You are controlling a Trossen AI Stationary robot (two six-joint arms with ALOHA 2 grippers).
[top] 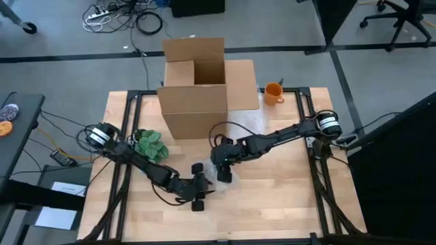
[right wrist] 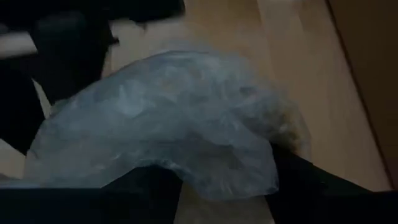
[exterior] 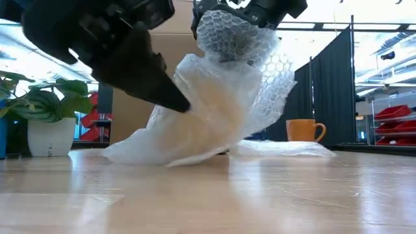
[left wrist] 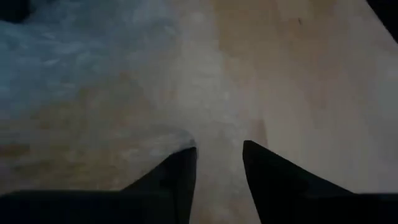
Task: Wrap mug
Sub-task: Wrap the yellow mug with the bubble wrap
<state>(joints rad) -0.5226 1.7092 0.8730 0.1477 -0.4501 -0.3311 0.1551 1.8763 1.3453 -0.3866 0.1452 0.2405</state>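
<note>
Bubble wrap (exterior: 214,110) rises steeply, right pincer (top: 223,165) clamping its top, left pincer (left wrist: 217,168) narrow

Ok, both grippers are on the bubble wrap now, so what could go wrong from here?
The right gripper holds the bubble wrap bunched from above; a slip could let the bundle open. The left gripper presses the wrap's side with its fingers slightly apart, so it may only push the bundle across the table. An orange mug sits unwrapped by the cardboard box; what's inside the wrap isn't visible.
</note>
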